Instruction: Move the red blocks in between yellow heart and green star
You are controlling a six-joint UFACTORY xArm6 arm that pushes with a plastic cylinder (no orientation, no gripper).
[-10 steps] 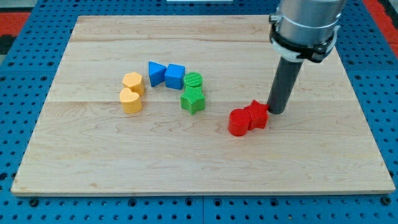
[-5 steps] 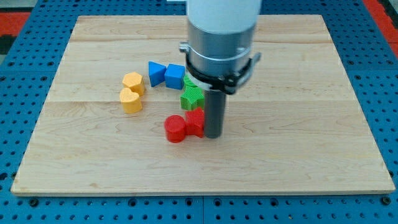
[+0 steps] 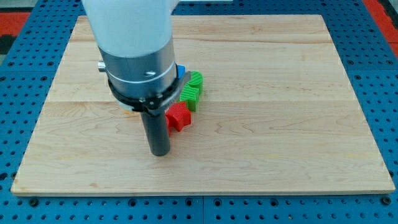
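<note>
My tip (image 3: 160, 151) rests on the wooden board (image 3: 280, 124), below and just left of a red block (image 3: 179, 117), a star-like shape, which shows to the right of the rod. A green star (image 3: 190, 96) sits just above the red block, nearly touching it, with a second green block (image 3: 195, 79) above that. A sliver of a blue block (image 3: 180, 71) shows at the arm's right edge. The arm hides the yellow blocks, the other red block and most of the blue blocks.
The arm's wide grey body (image 3: 134, 56) covers the board's upper left middle. The board lies on a blue pegboard (image 3: 385, 93).
My tip has swept from the board's right to left of centre, pushing the red blocks leftward. One red block now sits under the green star; the other is hidden behind the arm.
</note>
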